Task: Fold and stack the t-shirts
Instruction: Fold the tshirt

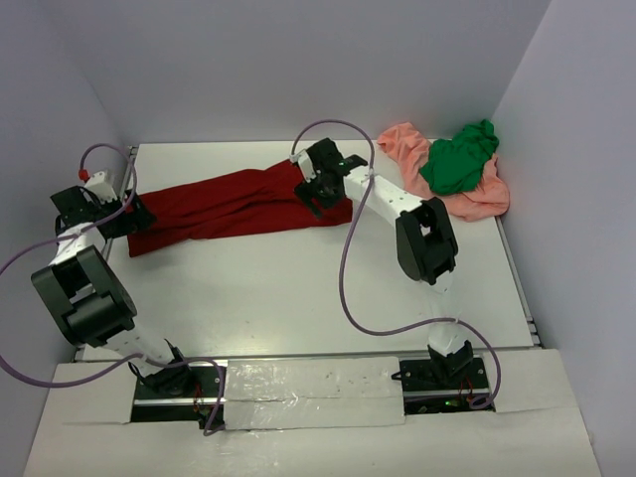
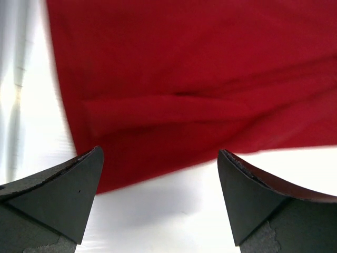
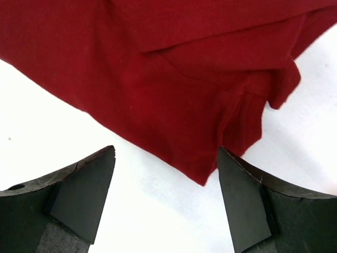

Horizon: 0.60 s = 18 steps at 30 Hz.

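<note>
Top view: the dark red t-shirt lies long and half folded; I think it needs more folds. The green t-shirt sits bunched on the pink t-shirt at 2 o'clock, not folded yet. My left gripper at the red one's 9 o'clock end and my right gripper at its 3 o'clock end both gape wide, empty

Dark red t-shirt: matt, soft cloth. Surface beneath it: smooth, slight sheen. Left claw: matt black, rough-edged.
</note>
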{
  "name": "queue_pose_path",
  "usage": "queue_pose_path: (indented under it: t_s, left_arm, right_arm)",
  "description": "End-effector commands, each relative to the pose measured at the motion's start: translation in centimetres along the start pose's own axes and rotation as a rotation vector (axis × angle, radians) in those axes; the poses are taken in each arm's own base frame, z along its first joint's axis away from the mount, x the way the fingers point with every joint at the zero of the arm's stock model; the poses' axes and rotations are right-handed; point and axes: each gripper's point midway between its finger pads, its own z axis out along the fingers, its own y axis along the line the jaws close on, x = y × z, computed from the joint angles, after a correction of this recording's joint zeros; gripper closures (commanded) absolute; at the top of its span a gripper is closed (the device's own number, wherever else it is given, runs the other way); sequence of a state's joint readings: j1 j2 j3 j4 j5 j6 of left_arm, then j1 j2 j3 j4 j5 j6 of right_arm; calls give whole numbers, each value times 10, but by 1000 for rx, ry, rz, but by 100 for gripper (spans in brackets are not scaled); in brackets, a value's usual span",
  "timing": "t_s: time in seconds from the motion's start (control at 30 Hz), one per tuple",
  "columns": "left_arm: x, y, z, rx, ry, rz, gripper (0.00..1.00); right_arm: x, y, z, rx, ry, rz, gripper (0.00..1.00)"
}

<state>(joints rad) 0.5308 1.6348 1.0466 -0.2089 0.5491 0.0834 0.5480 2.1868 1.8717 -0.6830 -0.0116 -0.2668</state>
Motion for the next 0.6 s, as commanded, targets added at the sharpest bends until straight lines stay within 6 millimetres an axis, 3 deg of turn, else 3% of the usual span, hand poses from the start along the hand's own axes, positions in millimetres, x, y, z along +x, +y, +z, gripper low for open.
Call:
queue_pose_path:
  t_s: [0.0, 0.13, 0.4, 0.57]
  left_arm:
    - [-45, 17, -8, -122, -150, 62, 1]
    - [-41, 20, -5, -125, -128, 71, 1]
    - [-4, 13, 14, -12, 54, 55, 2]
    - [8, 16, 21, -7, 129, 48, 3]
  right_arm:
    - [-22, -21, -32, 41, -70, 12, 15]
    - [-26, -30, -38, 49, -68, 41, 15]
    - [-44, -52, -58, 101, -106, 95, 14]
    - [-42, -59, -60, 102, -106, 124, 14]
